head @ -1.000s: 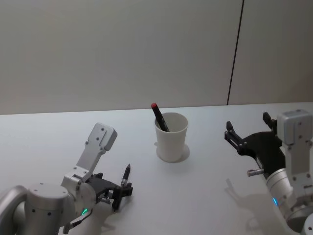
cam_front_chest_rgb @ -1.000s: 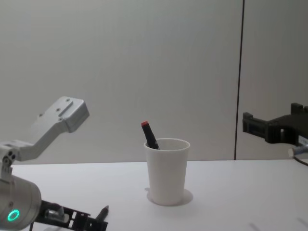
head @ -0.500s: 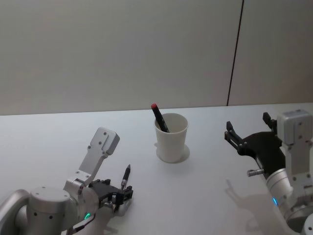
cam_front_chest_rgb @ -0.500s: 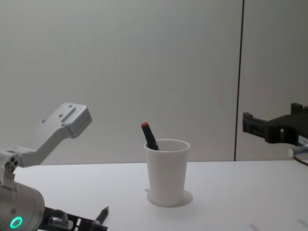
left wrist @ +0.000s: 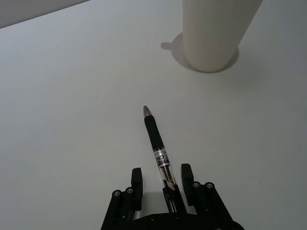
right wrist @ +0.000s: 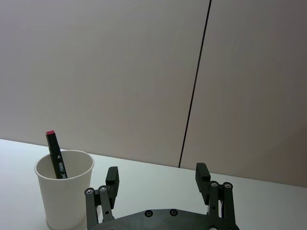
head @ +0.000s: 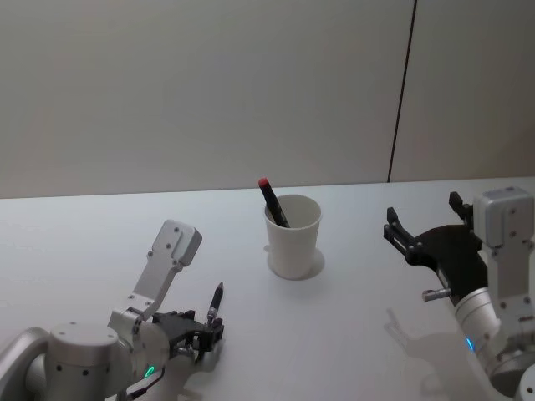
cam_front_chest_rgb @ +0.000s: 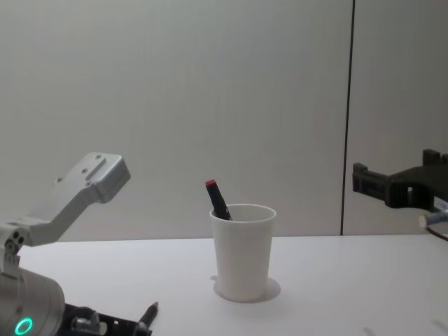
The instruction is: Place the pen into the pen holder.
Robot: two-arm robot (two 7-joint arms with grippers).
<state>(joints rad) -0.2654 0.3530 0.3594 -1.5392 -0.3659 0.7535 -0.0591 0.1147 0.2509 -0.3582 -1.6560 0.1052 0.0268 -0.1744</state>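
Note:
The pen (left wrist: 157,146), dark with a clear barrel, lies flat on the white table (head: 351,334), its tip toward the pen holder. My left gripper (left wrist: 161,177) is open and low over the table, one finger on each side of the pen's rear end with small gaps. In the head view the left gripper (head: 209,332) sits at the near left, with the pen (head: 216,299) sticking out ahead of it. The pen holder (head: 292,238) is a white paper cup standing upright mid-table. My right gripper (head: 424,215) hangs open at the right, above the table.
A black marker with a red cap (head: 272,200) leans inside the cup. A plain wall with a dark vertical seam (head: 401,92) stands behind the table. From the chest view the cup (cam_front_chest_rgb: 243,255) is centred, with the right gripper (cam_front_chest_rgb: 371,183) high at the right.
My left arm has shifted slightly, and its gripper sits a little lower around the pen's rear end. Pen, cup and right arm have not moved.

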